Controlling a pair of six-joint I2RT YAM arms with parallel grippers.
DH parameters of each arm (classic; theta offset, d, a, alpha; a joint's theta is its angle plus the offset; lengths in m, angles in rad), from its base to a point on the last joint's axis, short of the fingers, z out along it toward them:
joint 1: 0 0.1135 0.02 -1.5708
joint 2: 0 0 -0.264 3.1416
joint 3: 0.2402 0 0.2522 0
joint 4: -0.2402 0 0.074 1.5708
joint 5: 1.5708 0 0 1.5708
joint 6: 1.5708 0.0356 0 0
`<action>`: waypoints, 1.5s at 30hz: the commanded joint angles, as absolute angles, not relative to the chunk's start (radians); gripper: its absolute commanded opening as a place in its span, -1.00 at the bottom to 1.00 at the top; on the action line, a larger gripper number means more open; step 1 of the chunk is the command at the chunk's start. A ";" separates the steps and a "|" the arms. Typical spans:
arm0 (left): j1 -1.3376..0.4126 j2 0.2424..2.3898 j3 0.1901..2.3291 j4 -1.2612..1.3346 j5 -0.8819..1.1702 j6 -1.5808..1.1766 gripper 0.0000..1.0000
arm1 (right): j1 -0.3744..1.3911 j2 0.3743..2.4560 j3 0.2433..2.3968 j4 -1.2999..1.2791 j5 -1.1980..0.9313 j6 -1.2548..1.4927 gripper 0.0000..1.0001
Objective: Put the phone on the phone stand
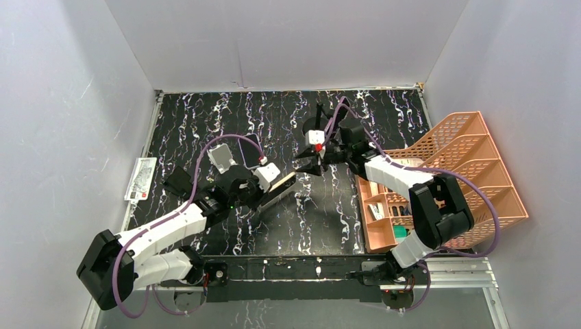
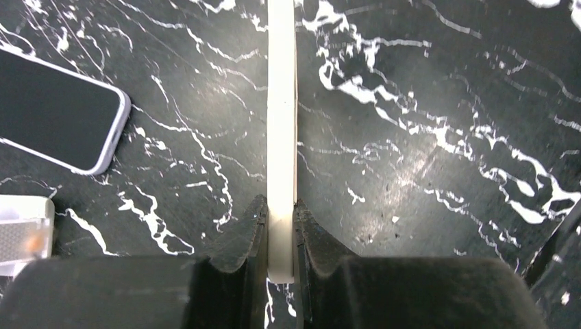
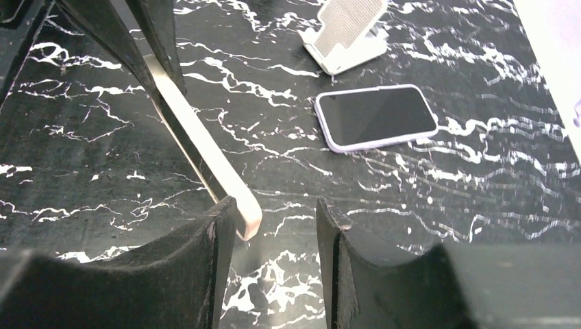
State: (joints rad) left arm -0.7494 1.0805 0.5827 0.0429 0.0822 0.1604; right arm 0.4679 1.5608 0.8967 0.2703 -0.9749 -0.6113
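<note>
My left gripper point(image 1: 269, 192) is shut on a thin cream-edged phone point(image 1: 282, 184) and holds it edge-on above the table; in the left wrist view the phone point(image 2: 281, 123) sits between the two fingers point(image 2: 240, 236). A second phone in a lavender case point(image 1: 251, 150) lies flat, screen up, next to the white phone stand point(image 1: 220, 157); both also show in the right wrist view, the lavender phone point(image 3: 377, 116) and the stand point(image 3: 346, 31). My right gripper point(image 1: 306, 163) is open and empty, its left finger beside the tip of the cream phone point(image 3: 205, 154).
An orange desk organiser point(image 1: 473, 164) with small items stands at the right edge. A white printed packet point(image 1: 140, 179) lies off the mat at the left. The black marbled mat point(image 1: 384, 116) covers the table, with white walls around it.
</note>
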 commanded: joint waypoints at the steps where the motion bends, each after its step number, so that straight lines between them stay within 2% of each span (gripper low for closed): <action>1: -0.749 1.053 0.624 -0.015 0.113 0.212 -1.00 | 0.534 1.587 0.977 0.104 -0.962 -0.778 0.07; 13: -0.750 1.027 0.624 -0.020 0.144 0.233 -1.00 | 0.609 1.702 1.088 -0.093 -0.857 -0.923 -0.04; 24: -0.750 1.041 0.591 0.027 0.148 0.230 -1.00 | 0.659 1.744 1.083 -0.118 -0.826 -0.928 -0.06; 30: -0.749 1.056 0.570 0.016 0.129 0.231 -1.00 | 0.659 1.685 1.029 -0.087 -0.804 -0.925 -0.06; 35: -0.749 1.066 0.559 0.012 0.126 0.232 -1.00 | 0.652 1.643 1.033 -0.139 -0.846 -0.939 -0.06; 45: -0.750 1.081 0.554 0.023 0.125 0.229 -1.00 | 0.658 1.726 1.096 -0.260 -0.882 -0.973 -0.03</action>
